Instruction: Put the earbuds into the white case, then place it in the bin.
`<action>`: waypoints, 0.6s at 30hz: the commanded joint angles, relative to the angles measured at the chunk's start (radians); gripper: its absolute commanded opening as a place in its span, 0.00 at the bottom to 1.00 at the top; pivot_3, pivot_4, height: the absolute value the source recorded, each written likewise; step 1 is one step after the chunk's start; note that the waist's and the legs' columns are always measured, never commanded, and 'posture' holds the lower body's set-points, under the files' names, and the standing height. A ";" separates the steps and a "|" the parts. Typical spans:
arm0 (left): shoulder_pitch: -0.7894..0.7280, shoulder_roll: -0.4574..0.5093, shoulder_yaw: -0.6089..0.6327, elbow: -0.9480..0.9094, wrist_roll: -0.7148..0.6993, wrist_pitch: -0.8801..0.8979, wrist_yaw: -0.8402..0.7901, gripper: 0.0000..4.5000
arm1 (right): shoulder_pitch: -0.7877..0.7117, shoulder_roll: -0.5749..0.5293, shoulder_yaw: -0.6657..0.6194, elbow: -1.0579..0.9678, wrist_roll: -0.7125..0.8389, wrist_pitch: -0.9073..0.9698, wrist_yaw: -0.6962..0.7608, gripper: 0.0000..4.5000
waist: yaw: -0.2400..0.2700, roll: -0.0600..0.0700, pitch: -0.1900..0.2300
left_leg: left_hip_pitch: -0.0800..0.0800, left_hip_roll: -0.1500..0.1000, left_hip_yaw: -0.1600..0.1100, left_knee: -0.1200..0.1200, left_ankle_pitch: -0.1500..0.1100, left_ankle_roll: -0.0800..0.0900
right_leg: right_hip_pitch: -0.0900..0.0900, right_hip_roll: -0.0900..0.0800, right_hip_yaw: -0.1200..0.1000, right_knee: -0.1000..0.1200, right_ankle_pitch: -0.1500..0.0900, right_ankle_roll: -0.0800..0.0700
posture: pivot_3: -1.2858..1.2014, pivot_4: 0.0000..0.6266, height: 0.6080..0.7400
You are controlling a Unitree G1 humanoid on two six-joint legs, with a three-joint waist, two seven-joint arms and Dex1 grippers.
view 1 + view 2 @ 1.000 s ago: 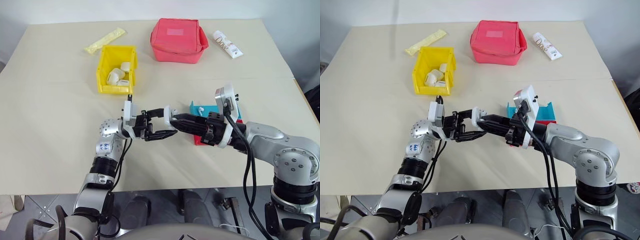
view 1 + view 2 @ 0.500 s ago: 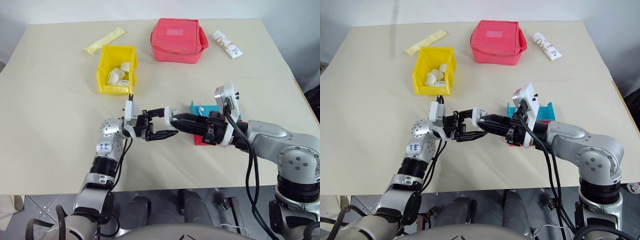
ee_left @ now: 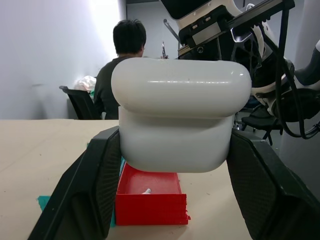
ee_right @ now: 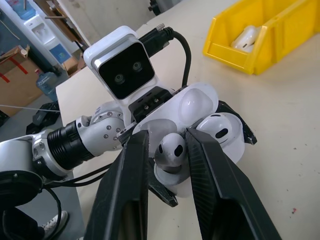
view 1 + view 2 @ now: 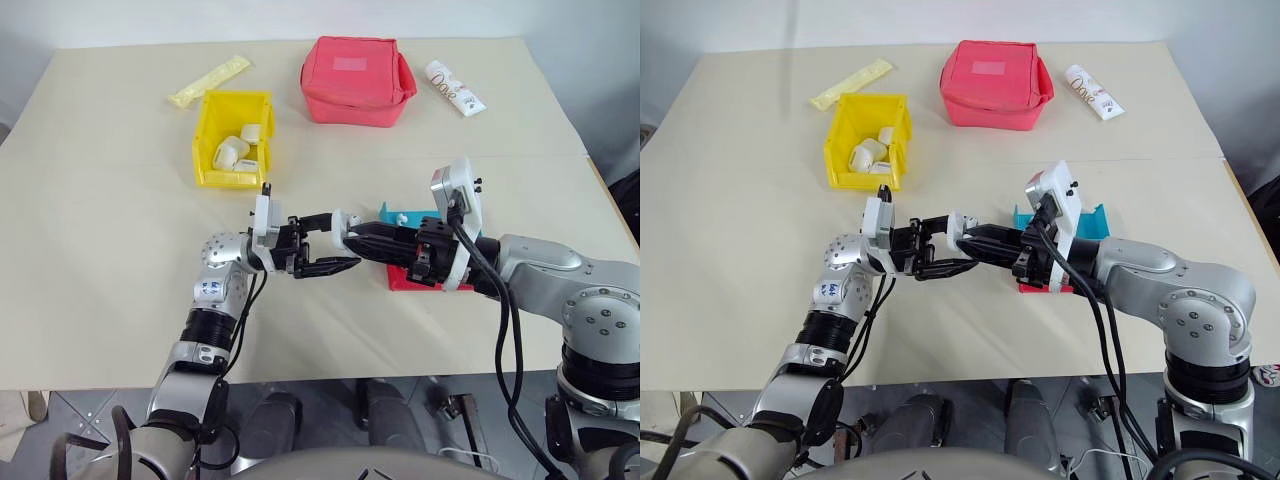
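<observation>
The white case [image 4: 200, 117] is held above the table with its lid open and my left gripper [image 5: 335, 242] shut on its body [image 3: 180, 115]. One earbud [image 4: 220, 131] sits in the case. The other earbud [image 4: 172, 147] is pinched between the fingers of my right gripper [image 4: 167, 145], right at the case's opening. The two grippers meet tip to tip over the table's middle, the right gripper [image 5: 355, 238] coming in from the right. The yellow bin [image 5: 233, 135] stands at the back left, with several white cases inside.
A red tray [image 5: 410, 278] and a teal tray [image 5: 400, 215] lie under my right arm; a tiny white piece [image 3: 146, 191] lies in the red tray. A red pouch [image 5: 357, 80], a white tube [image 5: 455, 88] and a yellow packet [image 5: 210, 82] lie along the far edge. A person [image 3: 120, 65] sits beyond the table.
</observation>
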 commanded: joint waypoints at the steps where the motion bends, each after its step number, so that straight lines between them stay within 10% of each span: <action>1: -0.038 -0.002 0.002 -0.003 0.005 0.006 0.034 0.62 | -0.010 -0.011 0.027 -0.032 0.053 0.013 0.010 0.27 | 0.000 0.000 0.000 | 0.000 0.000 0.000 0.000 0.000 0.000 | 0.000 0.000 0.000 0.000 0.000 0.000 | 0.52 0.24 1.00; 18: -0.042 0.005 -0.009 0.003 0.022 0.014 0.045 0.62 | -0.021 -0.042 0.044 -0.024 0.050 -0.004 0.008 0.27 | 0.000 0.000 0.000 | 0.000 0.000 0.000 0.000 0.000 0.000 | 0.000 0.000 0.000 -0.001 0.000 0.000 | 0.52 0.24 1.00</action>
